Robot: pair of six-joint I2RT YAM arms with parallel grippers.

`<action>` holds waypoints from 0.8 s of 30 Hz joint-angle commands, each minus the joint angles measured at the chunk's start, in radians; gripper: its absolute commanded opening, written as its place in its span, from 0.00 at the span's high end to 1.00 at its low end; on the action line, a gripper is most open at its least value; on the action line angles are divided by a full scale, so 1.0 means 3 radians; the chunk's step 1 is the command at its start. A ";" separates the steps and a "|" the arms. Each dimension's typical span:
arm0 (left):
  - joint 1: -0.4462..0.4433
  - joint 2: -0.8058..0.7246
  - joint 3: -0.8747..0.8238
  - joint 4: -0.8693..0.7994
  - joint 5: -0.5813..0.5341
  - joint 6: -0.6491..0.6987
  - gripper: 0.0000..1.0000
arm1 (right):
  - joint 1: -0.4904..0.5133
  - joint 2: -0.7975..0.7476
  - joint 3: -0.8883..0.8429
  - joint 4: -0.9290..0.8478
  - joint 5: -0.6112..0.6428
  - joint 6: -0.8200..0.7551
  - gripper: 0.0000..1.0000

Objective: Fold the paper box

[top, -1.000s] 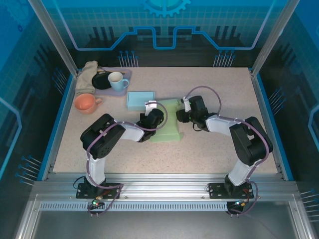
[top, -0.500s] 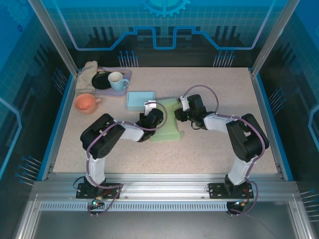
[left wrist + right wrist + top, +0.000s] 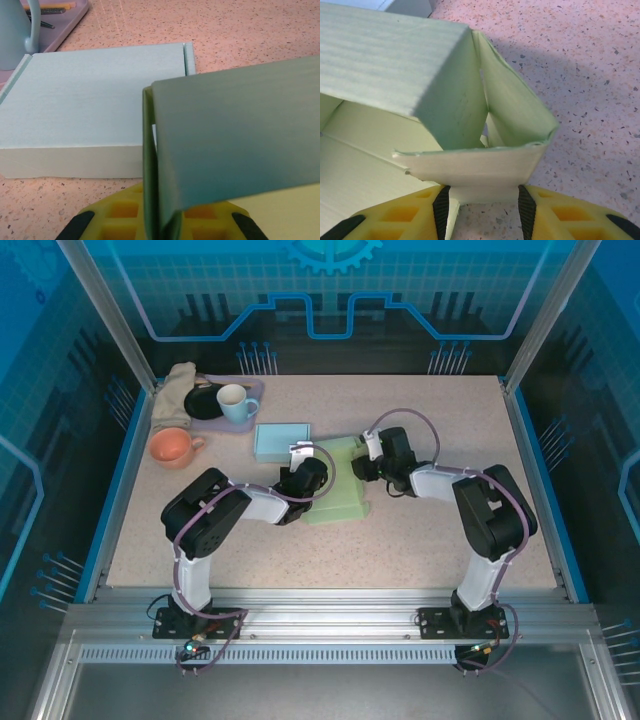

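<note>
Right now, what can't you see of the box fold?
Left wrist view: where the left gripper closes, hidden behind a flap of the green box.
Right wrist view: whether the right gripper pinches the box; its flap hides the pad faces.
Top view: both grips, hidden under the grippers' own bodies.

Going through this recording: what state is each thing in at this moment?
green paper box, partly folded, walls raised, not closed
blue box, closed, lying flat
left claw, shut on a green paper box wall
right claw, straddling a box flap, grip unclear
blue mug, upright on purple tray
orange cup, upright
</note>
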 commanded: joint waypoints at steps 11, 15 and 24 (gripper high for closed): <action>-0.0038 0.0070 -0.0023 -0.0104 0.0147 0.0116 0.92 | -0.0054 -0.0378 -0.0221 0.0191 -0.0392 0.0158 0.55; -0.0035 0.0075 -0.0018 -0.0117 0.0138 0.0111 0.92 | -0.0078 -0.0590 -0.0404 0.0042 -0.0097 0.0309 0.54; -0.0038 0.0080 0.0003 -0.0141 0.0143 0.0117 0.92 | -0.0310 -0.0787 -0.0693 -0.0066 0.0468 0.0870 0.51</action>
